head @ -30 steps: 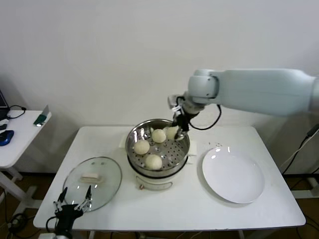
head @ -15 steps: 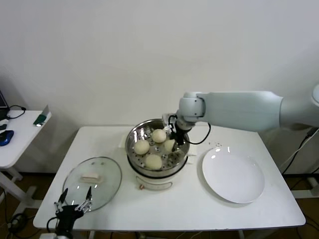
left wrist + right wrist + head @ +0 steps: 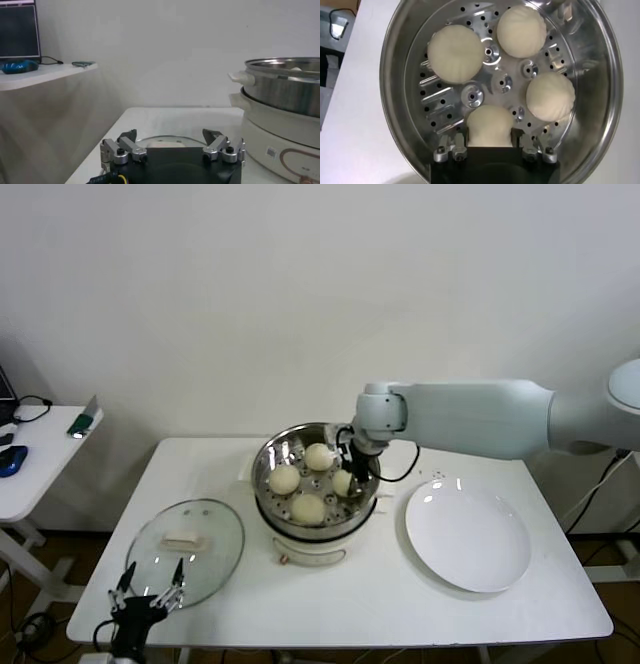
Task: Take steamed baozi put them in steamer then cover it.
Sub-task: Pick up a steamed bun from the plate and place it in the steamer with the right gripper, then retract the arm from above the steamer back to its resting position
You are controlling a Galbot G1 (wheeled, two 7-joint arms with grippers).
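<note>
Lab; bare white table (image 3: 300,604); side desk (image 3: 30,474)

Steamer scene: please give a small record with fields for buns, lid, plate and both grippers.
buns: four in the steamer, on the perforated tray; fourth bun between the right gripper's fingers
lid: off, flat on the table to the robot's left of the steamer
plate: empty, to the steamer's right
right gripper: inside the steamer, at the fourth bun
left gripper: open, low at the table's front edge near the lid
</note>
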